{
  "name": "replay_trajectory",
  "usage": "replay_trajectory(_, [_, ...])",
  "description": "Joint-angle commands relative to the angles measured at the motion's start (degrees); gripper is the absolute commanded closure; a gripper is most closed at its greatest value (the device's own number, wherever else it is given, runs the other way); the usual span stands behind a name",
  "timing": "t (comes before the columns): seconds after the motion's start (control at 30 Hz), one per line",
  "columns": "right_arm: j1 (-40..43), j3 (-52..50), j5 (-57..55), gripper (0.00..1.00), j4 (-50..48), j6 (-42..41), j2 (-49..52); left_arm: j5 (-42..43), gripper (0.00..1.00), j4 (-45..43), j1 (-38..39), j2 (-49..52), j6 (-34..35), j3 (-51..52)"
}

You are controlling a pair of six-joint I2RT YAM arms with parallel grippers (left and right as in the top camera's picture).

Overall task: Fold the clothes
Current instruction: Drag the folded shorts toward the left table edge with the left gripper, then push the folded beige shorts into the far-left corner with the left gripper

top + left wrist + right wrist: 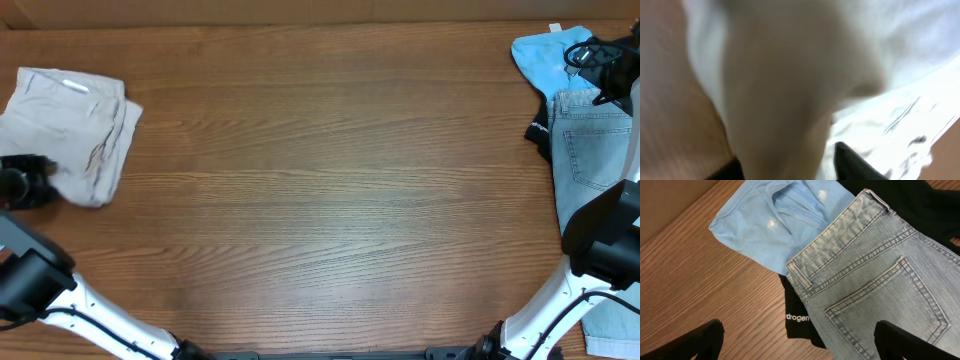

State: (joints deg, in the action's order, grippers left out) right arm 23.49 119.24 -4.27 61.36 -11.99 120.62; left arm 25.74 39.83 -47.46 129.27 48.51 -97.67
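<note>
The pale beige khaki shorts (65,125) lie folded at the far left of the table, with a white label near the top edge. My left gripper (28,182) is at their near left corner. In the left wrist view a blurred fold of the khaki shorts (780,90) fills the gap between the fingers of the left gripper (795,167), which is closing on it. At the far right, light-blue denim shorts (595,150) (875,275) lie over a black garment (540,130) (797,320) and a sky-blue top (540,60) (765,225). My right gripper (598,60) (800,335) hovers open above them.
The wooden table (320,200) spans the view between the two piles. More pale blue cloth (615,325) shows at the near right corner, behind the right arm. The clothes on the right reach the table's right edge.
</note>
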Motion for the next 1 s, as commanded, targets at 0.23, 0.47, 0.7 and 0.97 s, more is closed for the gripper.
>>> replay_trajectory(0.23, [-0.2, 0.9, 0.1, 0.0, -0.2, -0.4, -0.6, -12.7, 0.96, -7.3, 15.3, 0.5, -3.9, -1.1])
replay_trajectory(0.47, [-0.2, 0.9, 0.1, 0.0, -0.2, -0.4, -0.6, -8.9, 0.96, -13.3, 19.8, 0.5, -15.5, -1.1])
replay_trajectory(0.7, [-0.2, 0.9, 0.1, 0.0, -0.1, -0.4, -0.6, -13.3, 0.96, -6.6, 20.7, 0.6, -30.7, -1.1])
replay_trajectory(0.97, [-0.2, 0.9, 0.1, 0.0, -0.2, -0.4, -0.6, -15.8, 0.96, -8.0, 18.4, 0.8, -27.1, -1.0])
